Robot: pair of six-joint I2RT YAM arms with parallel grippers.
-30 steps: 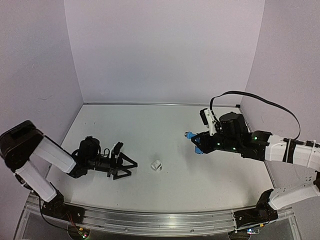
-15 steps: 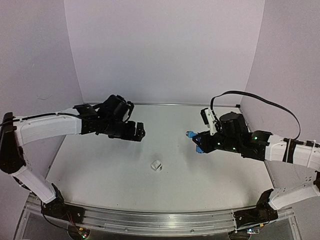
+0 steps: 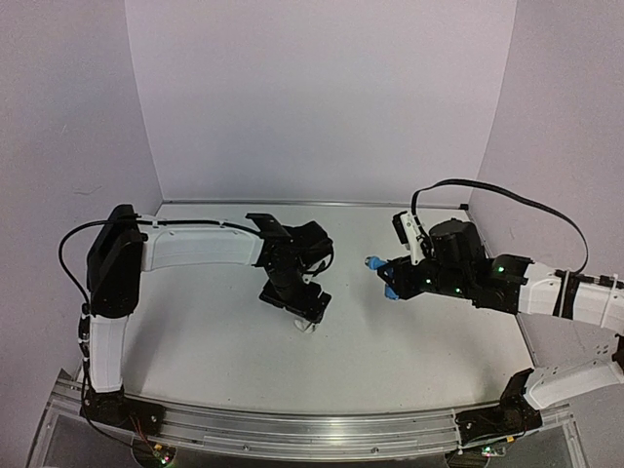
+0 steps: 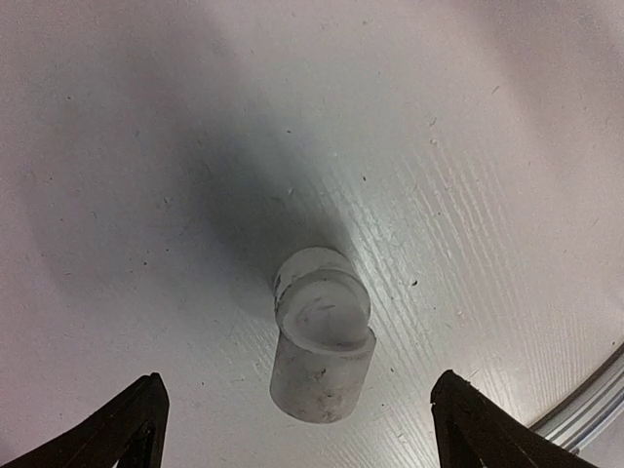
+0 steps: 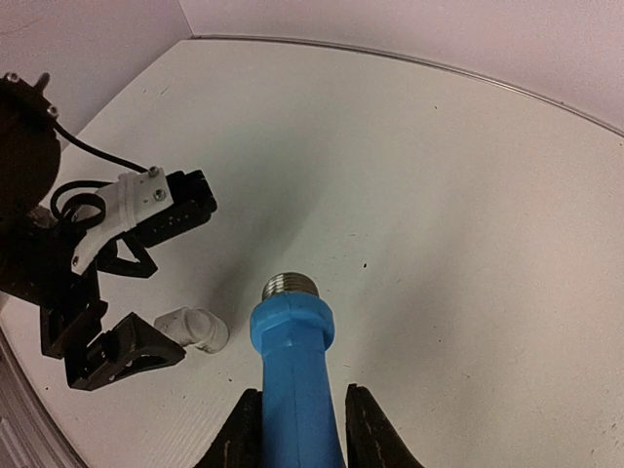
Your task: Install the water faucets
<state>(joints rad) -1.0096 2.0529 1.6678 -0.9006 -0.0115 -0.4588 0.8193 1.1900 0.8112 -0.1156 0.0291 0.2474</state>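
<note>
The short white cylindrical pipe fitting (image 4: 322,346) lies on its side on the white counter (image 4: 487,146), low and centre in the left wrist view. The left gripper (image 3: 295,302) hangs right above it, spread wide and holding nothing. One dark fingertip shows at each bottom corner of that view, with the fitting between them and touching neither.

The main risk here is rolling. The fitting is round and smooth, so if one finger reaches it first it will likely scoot or spin away instead of being pinched. It also sits slightly askew to the line between the fingers, so a closing grip may catch only an edge and squirt it out.

Farther back, right of centre in the top view, the bright-blue plastic tap with the silvery threaded metal end (image 5: 292,370) is off the counter. The right gripper (image 5: 302,434) is clamped on its blue body, threaded end pointing forward. The blue plastic looks slick, so pushing or twisting the parts together may turn the tap in the grip. A tilted approach would probably jam the thread. The two arms working this close could also bump.
</note>
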